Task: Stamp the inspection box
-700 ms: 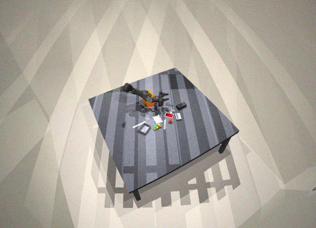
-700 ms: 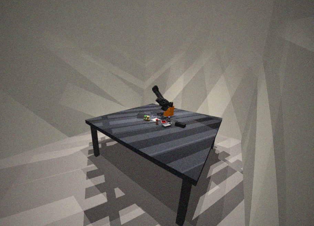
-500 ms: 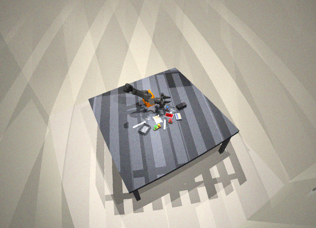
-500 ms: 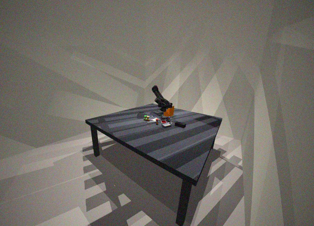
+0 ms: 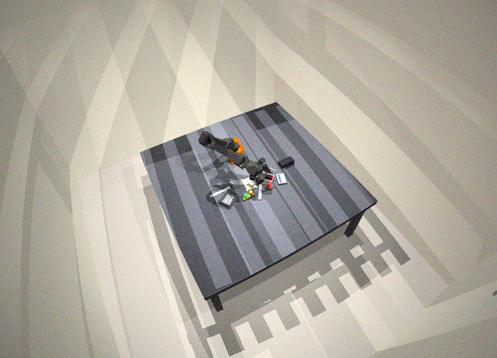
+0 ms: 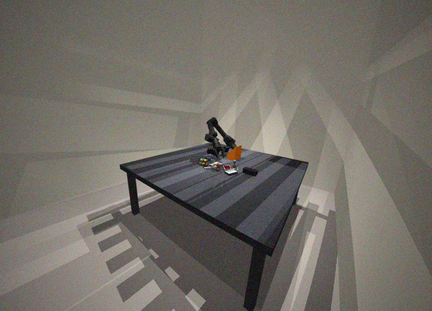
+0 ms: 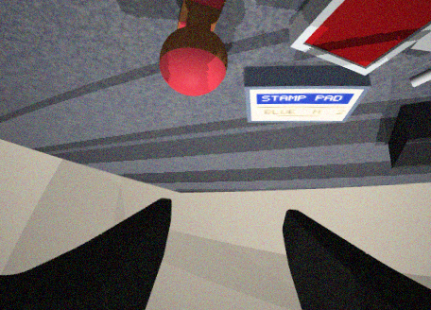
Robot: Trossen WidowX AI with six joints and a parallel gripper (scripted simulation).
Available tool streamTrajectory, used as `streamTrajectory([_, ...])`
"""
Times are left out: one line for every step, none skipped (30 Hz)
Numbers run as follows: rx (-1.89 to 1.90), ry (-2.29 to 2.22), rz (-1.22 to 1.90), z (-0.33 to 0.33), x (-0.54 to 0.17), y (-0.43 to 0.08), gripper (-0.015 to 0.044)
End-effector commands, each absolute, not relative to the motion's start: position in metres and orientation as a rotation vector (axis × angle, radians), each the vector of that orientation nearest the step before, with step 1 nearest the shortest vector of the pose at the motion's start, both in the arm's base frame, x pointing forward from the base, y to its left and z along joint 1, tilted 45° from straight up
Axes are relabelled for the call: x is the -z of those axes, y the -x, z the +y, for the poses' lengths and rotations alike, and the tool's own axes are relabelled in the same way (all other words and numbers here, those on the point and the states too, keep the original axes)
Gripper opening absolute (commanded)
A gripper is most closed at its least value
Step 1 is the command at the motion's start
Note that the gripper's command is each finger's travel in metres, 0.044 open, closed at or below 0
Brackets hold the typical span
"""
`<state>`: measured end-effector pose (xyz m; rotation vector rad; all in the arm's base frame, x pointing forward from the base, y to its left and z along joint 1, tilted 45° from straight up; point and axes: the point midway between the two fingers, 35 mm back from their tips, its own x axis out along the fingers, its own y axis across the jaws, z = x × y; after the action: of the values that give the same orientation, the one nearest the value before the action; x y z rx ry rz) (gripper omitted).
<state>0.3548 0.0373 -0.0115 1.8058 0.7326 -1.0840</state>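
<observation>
Red ink lying in its open pad (image 5: 270, 177) (image 6: 227, 167) (image 7: 373, 26) | grey tray (image 5: 228, 198) sitting near the card (image 5: 248, 183) on the bench (image 5: 280, 234) (image 6: 195, 192) (image 7: 109, 100) | my jaws (image 5: 265, 176) (image 6: 220, 155) hanging part-open, grasping nothing

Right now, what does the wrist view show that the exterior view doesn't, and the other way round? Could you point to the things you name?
Only the wrist view shows readable lettering, "STAMP PAD" and "BLUE", on a small case's label (image 7: 304, 99).

Only the exterior view shows the orange panel (image 6: 234, 152), the blue-knobbed stamp (image 6: 234, 162), the green-knobbed stamp (image 6: 202, 160) and the table's legs (image 6: 132, 192).

Both show the red ink pad (image 6: 227, 167) (image 7: 373, 22), the red-knobbed stamp (image 6: 218, 165) (image 7: 194, 72), the case itself, the black block (image 6: 250, 171) (image 7: 411, 138) and the gripper's fingers (image 6: 223, 153), standing apart with nothing between them.
</observation>
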Motion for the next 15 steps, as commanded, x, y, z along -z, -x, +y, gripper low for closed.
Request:
streamTrajectory([1.315,-1.58,0.571,-0.006,-0.008,-0.371,0.0223])
streamTrajectory([1.355,-1.532,0.542,-0.014,-0.014,-0.373,0.0223])
streamTrajectory([1.393,-1.482,0.514,-0.022,-0.021,-0.374,0.0223])
streamTrajectory([1.429,-1.43,0.487,-0.03,-0.028,-0.376,0.0223])
streamTrajectory([1.463,-1.377,0.461,-0.038,-0.036,-0.377,0.0223])
streamTrajectory([1.495,-1.323,0.435,-0.046,-0.044,-0.377,0.0223])
streamTrajectory([1.524,-1.267,0.411,-0.053,-0.053,-0.378,0.0223])
streamTrajectory([1.552,-1.211,0.387,-0.061,-0.063,-0.378,0.0223])
streamTrajectory([1.577,-1.153,0.365,-0.068,-0.073,-0.378,0.0223])
streamTrajectory([1.6,-1.093,0.342,-0.075,-0.084,-0.378,0.0223])
streamTrajectory([1.621,-1.032,0.321,-0.082,-0.095,-0.377,0.0223])
streamTrajectory([1.636,-0.986,0.306,-0.087,-0.104,-0.376,0.0223])
streamTrajectory([1.644,-0.956,0.296,-0.09,-0.109,-0.376,0.0223])
streamTrajectory([1.647,-0.946,0.293,-0.091,-0.111,-0.376,0.0223])
streamTrajectory([1.647,-0.946,0.293,-0.091,-0.111,-0.376,0.0223])
